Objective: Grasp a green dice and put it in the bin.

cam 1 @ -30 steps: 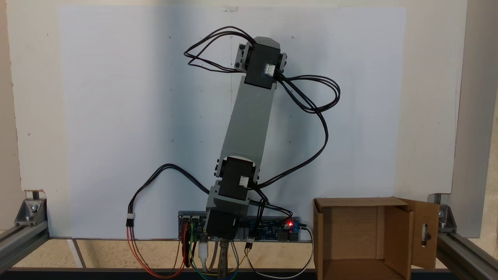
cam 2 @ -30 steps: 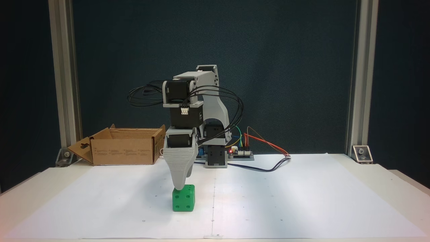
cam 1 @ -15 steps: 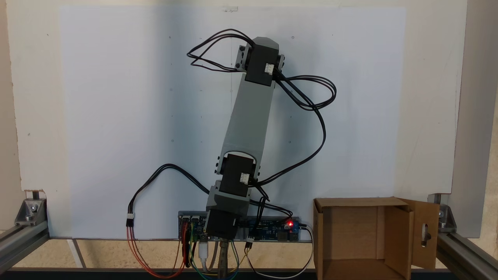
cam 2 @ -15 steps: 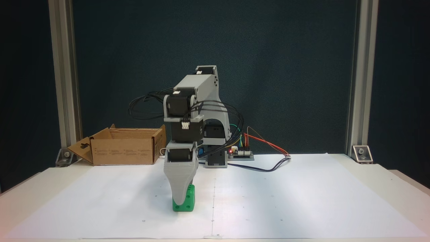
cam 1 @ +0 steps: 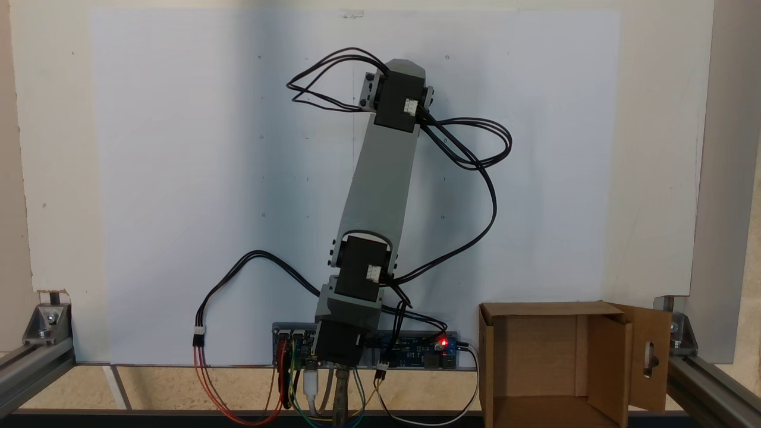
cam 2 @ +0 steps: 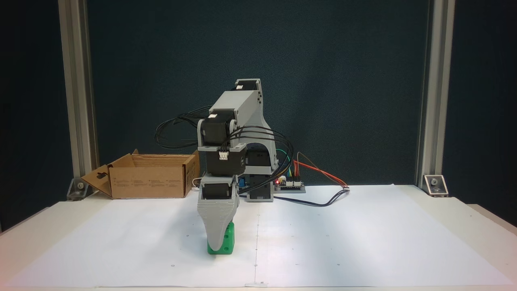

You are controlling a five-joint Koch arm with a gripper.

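The green dice (cam 2: 229, 239) rests on the white paper near the table's front. My gripper (cam 2: 218, 245) points straight down over it; its grey front jaw covers the dice's left half and reaches almost to the paper. The other jaw is hidden behind, so the jaw gap is not visible. From above, the arm (cam 1: 383, 178) stretches up the sheet and hides both gripper and dice. The bin, a brown cardboard box (cam 2: 147, 182) with an open top, stands at the back left; from above it sits at the lower right (cam 1: 535, 351), with the cut-out flap on its right.
A controller board with coloured wires (cam 2: 288, 184) sits beside the arm's base (cam 1: 339, 345). Black cables loop off the arm (cam 1: 475, 148). Aluminium posts (cam 2: 76, 101) (cam 2: 430, 101) frame the table. White paper (cam 2: 343, 234) spreads right of the dice.
The gripper has come down from just touching the dice's top to straddling it, tip near the paper. The dice has not moved.
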